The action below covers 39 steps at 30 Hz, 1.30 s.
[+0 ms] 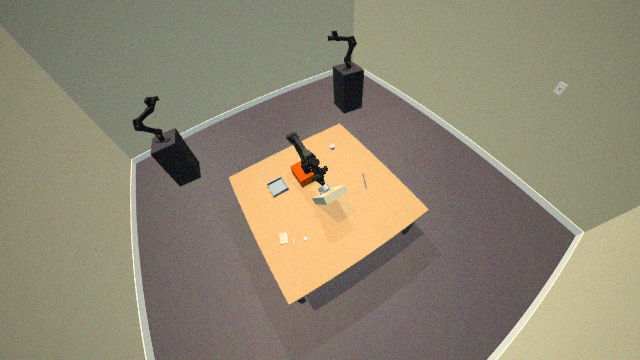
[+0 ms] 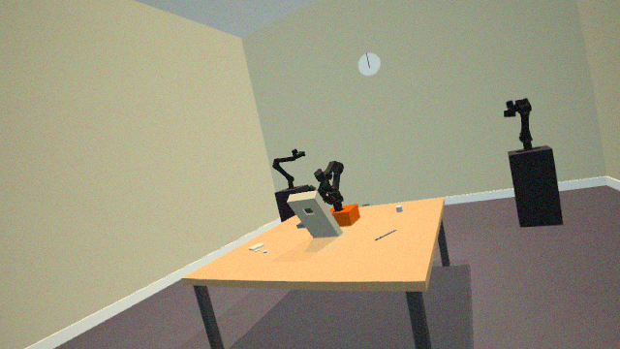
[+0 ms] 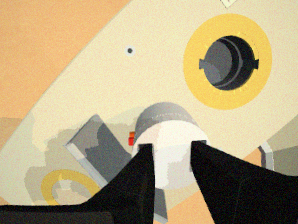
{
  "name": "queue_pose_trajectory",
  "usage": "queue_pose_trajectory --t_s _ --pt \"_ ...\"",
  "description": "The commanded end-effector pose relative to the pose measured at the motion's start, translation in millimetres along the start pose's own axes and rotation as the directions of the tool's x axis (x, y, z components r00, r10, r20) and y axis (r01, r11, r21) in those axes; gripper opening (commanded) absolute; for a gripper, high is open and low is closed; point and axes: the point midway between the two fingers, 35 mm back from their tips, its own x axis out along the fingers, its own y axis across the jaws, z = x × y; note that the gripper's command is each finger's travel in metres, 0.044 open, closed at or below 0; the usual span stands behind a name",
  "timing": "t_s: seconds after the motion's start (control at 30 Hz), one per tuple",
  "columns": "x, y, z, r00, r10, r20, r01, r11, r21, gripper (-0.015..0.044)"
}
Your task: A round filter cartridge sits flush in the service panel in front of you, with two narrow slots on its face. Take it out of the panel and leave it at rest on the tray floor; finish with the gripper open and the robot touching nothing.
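Observation:
The filter cartridge [image 3: 165, 112], with a white face, a grey side and a small red mark, is out of the panel. My gripper [image 3: 169, 148] [image 1: 324, 184] is shut on it, with the two black fingertips at the slots in its face. The cartridge is in front of the cream service panel [image 3: 165, 65] [image 1: 336, 195] [image 2: 317, 218]. In the wrist view the empty round socket [image 3: 218, 59] with its yellow ring [image 3: 194, 82] is above and to the right of the cartridge. The shallow grey-blue tray [image 1: 277, 187] lies on the table, on the left in the top view. Its floor shows no cartridge.
A grey block [image 3: 100, 147] and a second yellow ring [image 3: 49, 187] show at the lower left in the wrist view. The orange base block [image 1: 301, 174] [image 2: 347, 215] is under the arm. A thin rod [image 1: 364, 181] [image 2: 386, 235], a small white cylinder [image 1: 332, 147] and a pale card [image 1: 283, 238] lie on the table.

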Motion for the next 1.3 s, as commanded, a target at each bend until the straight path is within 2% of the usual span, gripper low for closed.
queue_pose_trajectory --t_s 0.0,0.23,0.47,0.6,0.93,0.97,1.03,1.1,1.27 --pt "0 -2 2 1.000 -0.006 0.004 0.006 1.000 0.000 0.0112" --pt "0 2 -2 1.000 -0.015 0.006 0.014 1.000 0.006 0.0112" --pt "-10 -53 39 1.000 -0.017 0.008 0.017 1.000 0.006 0.0112" --pt "-10 -59 43 1.000 -0.017 0.008 0.017 1.000 0.006 0.0112" --pt "-58 -108 81 0.999 -0.028 0.022 0.028 1.000 0.002 0.0375" --pt "-57 -106 80 1.000 -0.022 0.017 0.022 1.000 0.019 0.0349" --pt "-47 -93 68 0.999 0.030 -0.025 -0.026 0.988 0.153 0.0305" --pt "-34 -72 50 0.990 0.109 -0.088 -0.071 0.933 0.353 0.0305" --pt "-15 -20 5 0.927 0.297 -0.229 -0.021 0.651 0.759 0.0305"
